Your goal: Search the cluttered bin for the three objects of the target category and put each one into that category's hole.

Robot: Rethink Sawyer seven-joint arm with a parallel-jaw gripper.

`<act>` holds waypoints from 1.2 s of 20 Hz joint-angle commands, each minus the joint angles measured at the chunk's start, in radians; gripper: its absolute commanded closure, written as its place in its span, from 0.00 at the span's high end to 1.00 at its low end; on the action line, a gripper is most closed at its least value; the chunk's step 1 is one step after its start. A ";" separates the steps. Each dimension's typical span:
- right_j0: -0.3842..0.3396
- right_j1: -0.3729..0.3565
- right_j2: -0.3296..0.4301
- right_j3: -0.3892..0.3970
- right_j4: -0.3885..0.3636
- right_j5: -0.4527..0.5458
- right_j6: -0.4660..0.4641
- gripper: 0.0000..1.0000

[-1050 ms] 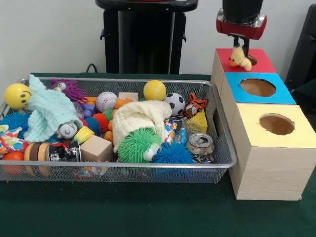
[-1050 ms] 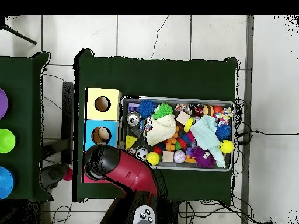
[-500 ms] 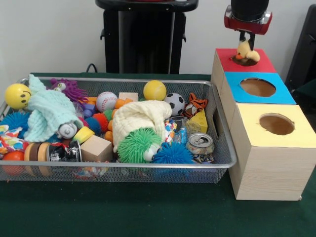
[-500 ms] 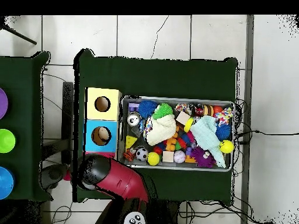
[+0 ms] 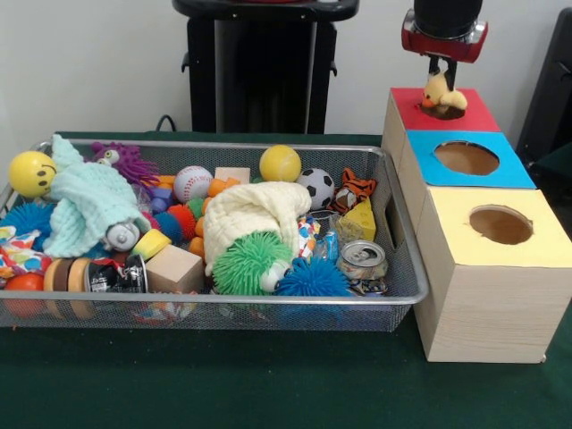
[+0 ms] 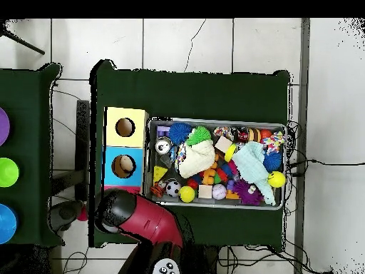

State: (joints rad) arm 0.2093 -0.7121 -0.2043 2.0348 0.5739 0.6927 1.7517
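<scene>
Poised upright above the red box [image 5: 469, 111], gripper [image 5: 437, 73] pinched shut on a yellow toy duck [image 5: 438, 92], dangling right over the box's hole [image 5: 442, 112].

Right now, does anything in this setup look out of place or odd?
Mainly the yellow duck toy: it hangs from the end effector just above the hole in the red box, not yet dropped in. The wire bin is heaped with jumbled toys, but nothing has spilled onto the table.
</scene>
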 commanded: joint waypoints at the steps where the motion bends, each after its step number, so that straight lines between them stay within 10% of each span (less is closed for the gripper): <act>1: -0.023 0.037 0.032 0.060 -0.034 -0.013 0.185 0.00; 2: -0.023 0.035 0.034 0.062 -0.030 -0.014 0.186 0.00; 3: -0.028 0.030 0.042 0.067 -0.022 -0.030 0.177 1.00; 24: -0.103 0.046 0.022 -0.089 -0.183 0.073 0.078 1.00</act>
State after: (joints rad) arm 0.1660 -0.7182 -0.2051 2.0125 0.4783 0.6933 1.7517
